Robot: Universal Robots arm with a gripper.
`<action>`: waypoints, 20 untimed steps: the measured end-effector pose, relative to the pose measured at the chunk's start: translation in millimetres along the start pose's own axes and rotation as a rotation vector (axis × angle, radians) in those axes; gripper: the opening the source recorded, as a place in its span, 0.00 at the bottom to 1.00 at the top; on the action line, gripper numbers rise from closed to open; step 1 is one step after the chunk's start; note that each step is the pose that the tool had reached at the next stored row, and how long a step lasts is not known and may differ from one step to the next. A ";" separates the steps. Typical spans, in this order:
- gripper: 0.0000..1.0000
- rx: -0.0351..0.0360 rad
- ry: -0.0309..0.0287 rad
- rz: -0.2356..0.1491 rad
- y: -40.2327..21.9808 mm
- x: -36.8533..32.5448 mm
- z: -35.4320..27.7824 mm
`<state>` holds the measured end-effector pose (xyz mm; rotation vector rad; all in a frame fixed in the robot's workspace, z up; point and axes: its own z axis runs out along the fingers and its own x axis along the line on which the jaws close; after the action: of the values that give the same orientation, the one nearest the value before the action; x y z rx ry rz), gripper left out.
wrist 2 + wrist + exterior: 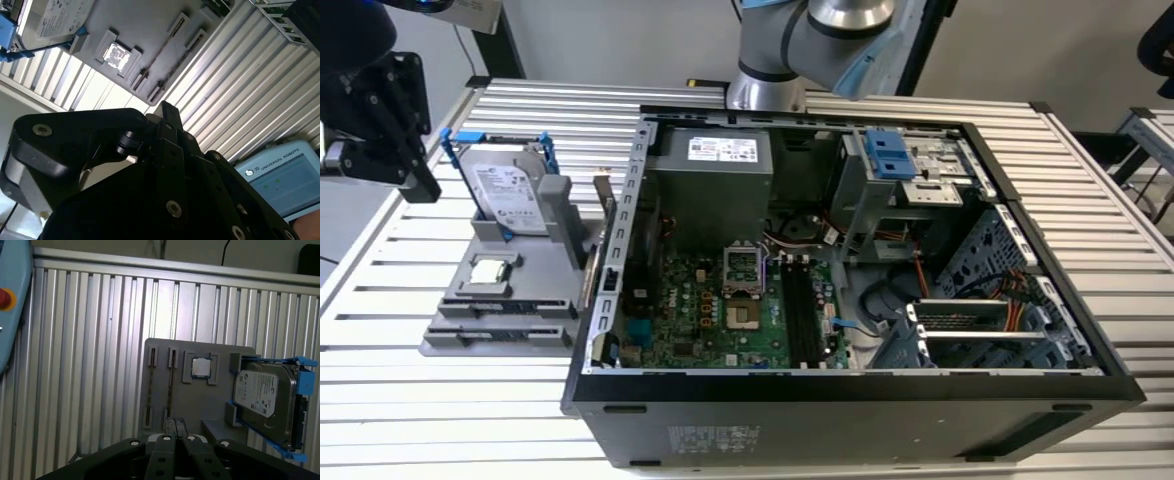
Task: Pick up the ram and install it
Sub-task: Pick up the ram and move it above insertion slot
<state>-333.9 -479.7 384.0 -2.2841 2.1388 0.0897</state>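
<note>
Slatted metal table [400,260] under bright light, with an open computer case [854,400] across its middle and a grey holder [550,262] toward the edge on the exterior view's left. On that holder: a silver hard drive [260,392] in a blue frame, a small square chip [201,367], and the ram [170,387], standing on its long edge between pairs of grey posts [172,356]. Over the holder and apart from it, the tool [175,424], tips together and clamped on nothing; judged to be at the approach to the pick. To do this well: spread the tips before descending, set them across the strip's thin faces rather than along its length, aim for the middle of the strip between the posts, and come straight down so as not to knock it askew. Keep clear of the chip alongside. Black slots [797,305] on the motherboard [707,300] inside the case, well apart from the ram.
</note>
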 end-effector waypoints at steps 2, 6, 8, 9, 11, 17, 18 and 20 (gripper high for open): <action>0.00 0.0000 0.0000 0.000 0.0 0.0 0.0; 0.00 0.0000 0.0000 0.000 0.0 0.0 0.0; 1.00 0.0001 0.0000 0.000 0.0 0.0 0.0; 1.00 0.0001 0.0000 0.000 0.0 0.0 0.0; 1.00 0.0001 0.0000 0.000 0.0 0.0 0.0; 1.00 0.0002 0.0000 0.000 0.0 0.0 0.0; 1.00 0.0002 -0.0001 0.000 0.0 0.0 0.0; 1.00 0.0002 0.0000 0.000 0.0 0.0 0.0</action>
<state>-333.8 -479.7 384.0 -2.2845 2.1381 0.0895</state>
